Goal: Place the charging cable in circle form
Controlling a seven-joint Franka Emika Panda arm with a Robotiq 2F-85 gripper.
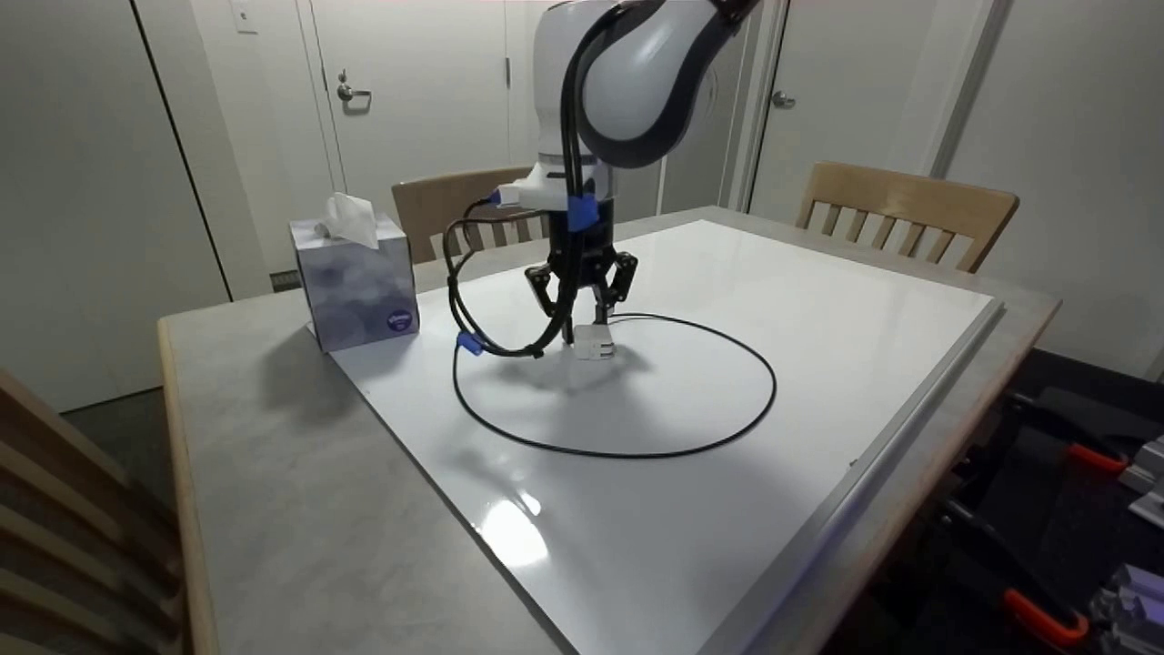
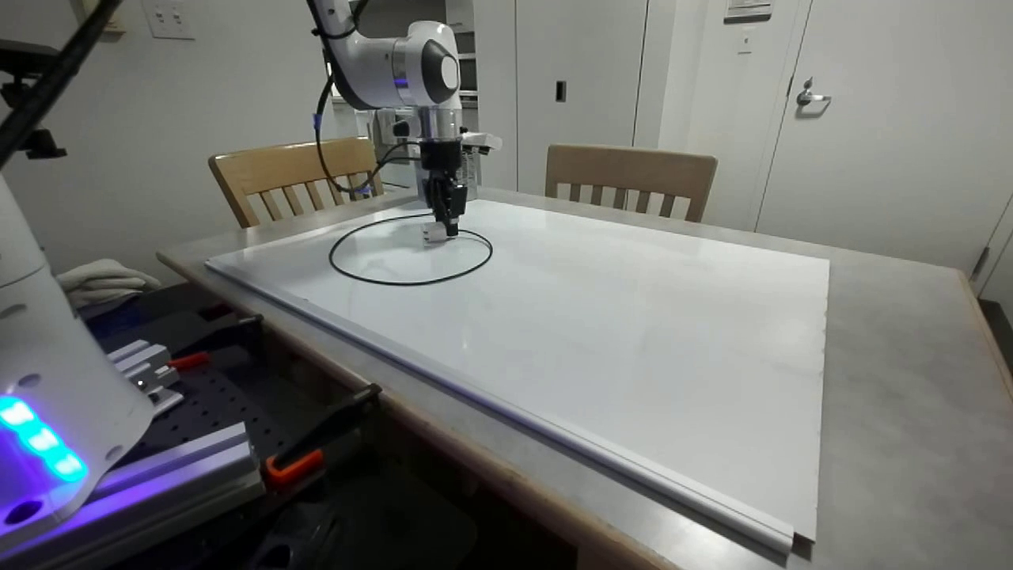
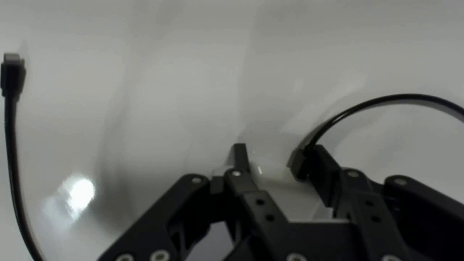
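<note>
Tool (image 3: pixel 274 154): black, angular and jointed, pointing down; its two slim, squared fingers (image 3: pixel 241 157) stand partly apart.
Plug (image 1: pixel 596 343): small, whitish, boxy block right at the fingertips; whether the tool grips it cannot be told.
Charging cable (image 1: pixel 637 456): thin, smooth black cord, in a wide, rounded loop around the tool on the white board (image 1: pixel 727 273) in both exterior views; in the wrist view one end shows right by a fingertip.
Free end (image 3: pixel 13 74): dark sleeve with a short, squared, greyish tip, well apart from the fingers, so the loop gapes there.
Board: flat, glossy sheet with blurred glare, a straight, pale rail (image 2: pixel 712 497) along one long edge.
Bench (image 1: pixel 300 509): mottled grey top, wooden rim.
Tissue box (image 1: pixel 359 291): purple, cube-like, white tissue (image 1: pixel 350 220) poking up.
Chairs (image 2: pixel 631 170): slatted wood.
</note>
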